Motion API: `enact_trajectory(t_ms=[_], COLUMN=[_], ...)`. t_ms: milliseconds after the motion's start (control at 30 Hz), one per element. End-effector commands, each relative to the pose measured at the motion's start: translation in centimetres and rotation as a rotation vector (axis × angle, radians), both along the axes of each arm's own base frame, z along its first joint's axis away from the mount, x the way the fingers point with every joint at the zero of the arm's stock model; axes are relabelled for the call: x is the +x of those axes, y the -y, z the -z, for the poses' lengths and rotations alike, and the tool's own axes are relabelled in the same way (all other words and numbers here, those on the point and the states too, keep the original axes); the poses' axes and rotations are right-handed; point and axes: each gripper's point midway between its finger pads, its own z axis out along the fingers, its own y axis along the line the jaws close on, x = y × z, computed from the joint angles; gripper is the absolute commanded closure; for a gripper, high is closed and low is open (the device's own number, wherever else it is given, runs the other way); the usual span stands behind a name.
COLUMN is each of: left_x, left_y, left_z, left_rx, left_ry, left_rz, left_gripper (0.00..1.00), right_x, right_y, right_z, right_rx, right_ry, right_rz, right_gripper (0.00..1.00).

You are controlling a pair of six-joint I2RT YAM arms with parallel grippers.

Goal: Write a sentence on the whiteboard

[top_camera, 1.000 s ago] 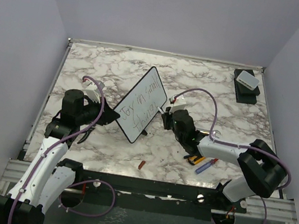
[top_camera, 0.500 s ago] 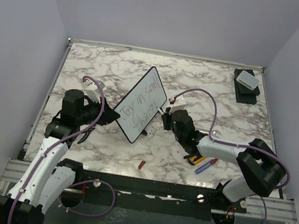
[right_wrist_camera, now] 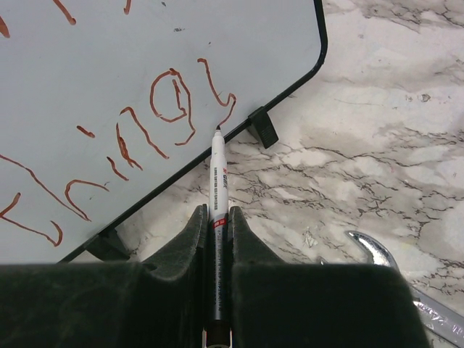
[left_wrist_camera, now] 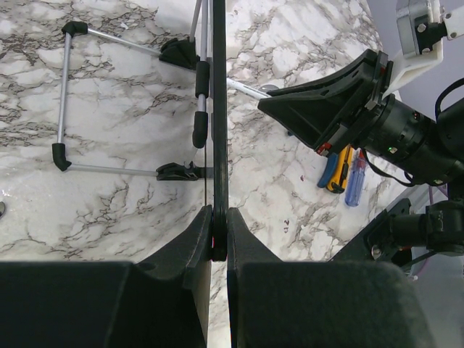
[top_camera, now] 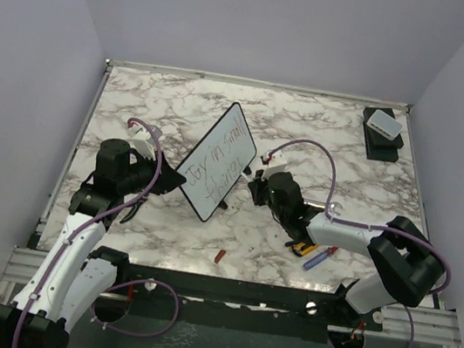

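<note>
Black-framed white whiteboard point(top_camera: 216, 163), pinched in left jaws, just turned slightly; right jaws clamp slim white marker point(right_wrist_camera: 216, 177) (sentence point(top_camera: 221, 156) looks done).

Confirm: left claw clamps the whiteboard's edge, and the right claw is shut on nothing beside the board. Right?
Not quite. The right claw is not empty: it is shut on a marker, whose tip is at the last letter of the sentence on the whiteboard. The right wrist view shows this. The left claw does clamp the whiteboard's edge.
</note>
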Motion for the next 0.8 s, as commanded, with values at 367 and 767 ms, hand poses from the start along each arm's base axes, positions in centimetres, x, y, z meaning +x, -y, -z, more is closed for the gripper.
enact_trajectory(t_ms=[367,767], left_x=[-0.4,-0.5], left_y=[0.1,0.1], left_z=[0.4,0.4], left_rx=[-0.015,-0.013], left_ry=[-0.035,-0.033], left_rz=[-0.01,-0.011], left_gripper=[1.0,1.0], right_x=[0.7,2.6], right_y=[2.6,2.1], right_z=[-2.5,-2.2], right_rx=[0.009,0.021], right_ry=[0.048,0.052], right_rz=[0.116,0.107], right_gripper=[0.99,0.99])
